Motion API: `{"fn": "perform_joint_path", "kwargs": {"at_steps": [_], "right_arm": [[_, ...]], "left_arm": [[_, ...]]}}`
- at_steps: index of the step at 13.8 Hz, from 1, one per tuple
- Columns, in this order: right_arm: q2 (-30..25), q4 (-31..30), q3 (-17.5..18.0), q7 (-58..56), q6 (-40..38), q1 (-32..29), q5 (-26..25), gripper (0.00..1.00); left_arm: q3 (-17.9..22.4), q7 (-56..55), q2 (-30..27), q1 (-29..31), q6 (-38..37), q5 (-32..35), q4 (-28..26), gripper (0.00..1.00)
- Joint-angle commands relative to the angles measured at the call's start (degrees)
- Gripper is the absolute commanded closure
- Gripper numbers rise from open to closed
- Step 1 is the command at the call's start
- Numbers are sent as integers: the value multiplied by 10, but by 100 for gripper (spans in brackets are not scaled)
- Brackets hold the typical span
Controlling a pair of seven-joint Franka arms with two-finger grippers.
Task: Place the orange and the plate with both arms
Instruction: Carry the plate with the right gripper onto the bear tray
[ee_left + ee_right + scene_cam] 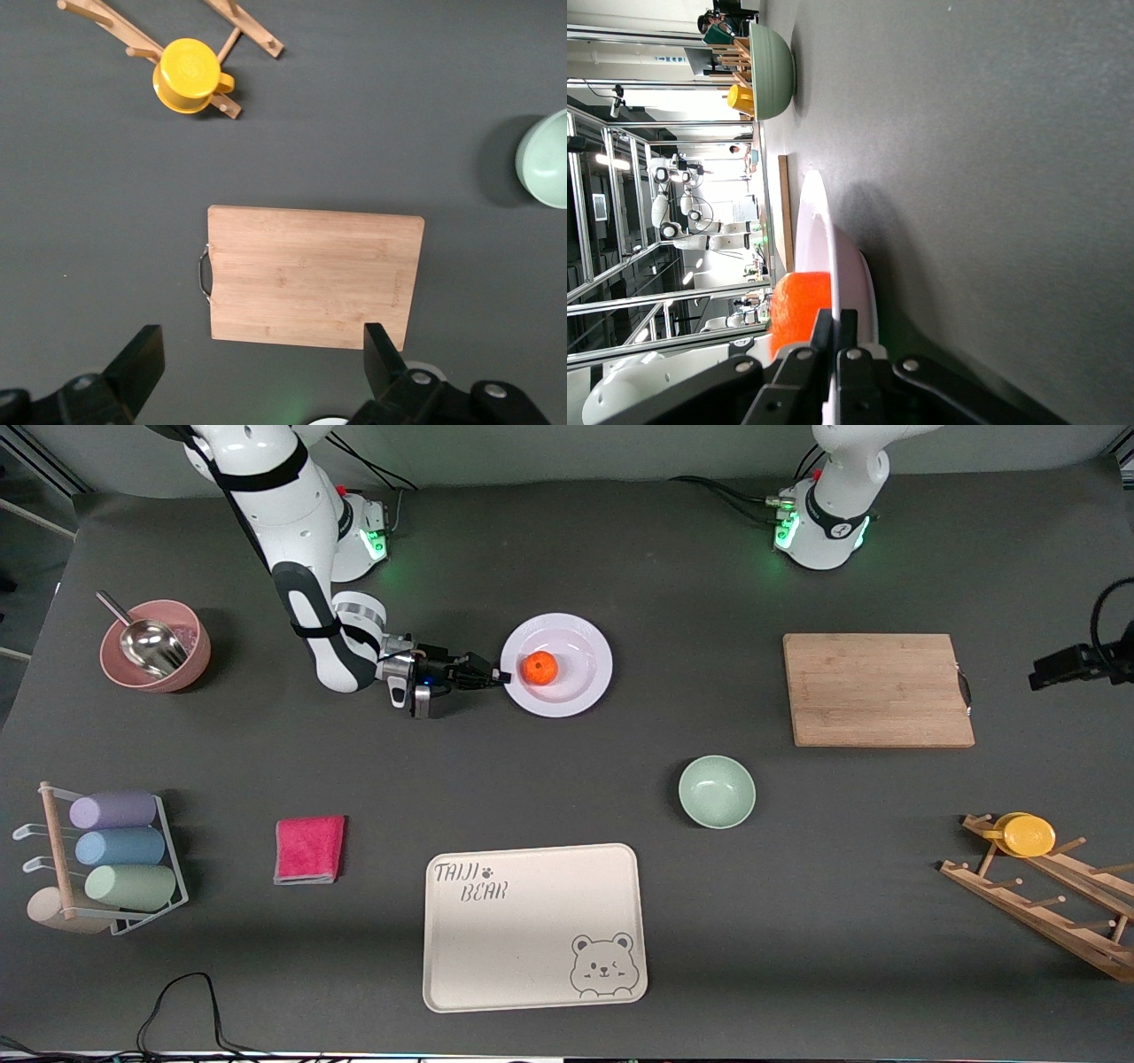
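The orange (539, 668) lies in the middle of the white plate (576, 686), which sits on the table near the middle, toward the robots' bases. My right gripper (503, 677) is low at the plate's edge toward the right arm's end, lying sideways, and is shut on the rim. In the right wrist view the fingers (837, 320) pinch the plate's rim (855, 266), with the orange (799, 305) just past them. My left gripper (261, 341) is open and empty, high over the table near the wooden cutting board (314, 276).
A wooden cutting board (877, 689) lies toward the left arm's end. A green bowl (717, 791) and a beige bear tray (534, 926) sit nearer the camera. Also here: a pink bowl with scoop (155, 645), a red cloth (309, 849), a cup rack (111, 859), and a wooden rack with a yellow cup (1028, 835).
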Motion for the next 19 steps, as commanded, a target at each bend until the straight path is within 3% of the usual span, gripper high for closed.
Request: {"fn": "perform_joint_path", "kwargs": {"at_steps": [1, 5, 11, 15, 19], "right_arm": [[2, 9, 4, -16, 2, 2, 16, 100], [-61, 9, 2, 9, -3, -25, 4, 100], [-169, 22, 1, 66, -3, -68, -60, 100], [-133, 95, 0, 97, -2, -68, -60, 100], [-15, 246, -3, 149, -2, -88, -61, 100]], "left_arm": [[51, 1, -79, -77, 25, -6, -80, 0], [50, -31, -102, -113, 10, -6, -89, 0], [45, -31, -101, -122, 15, -6, -91, 0], [48, -31, -95, -136, 16, -6, -92, 0], [48, -31, -95, -136, 17, -6, -100, 0]]}}
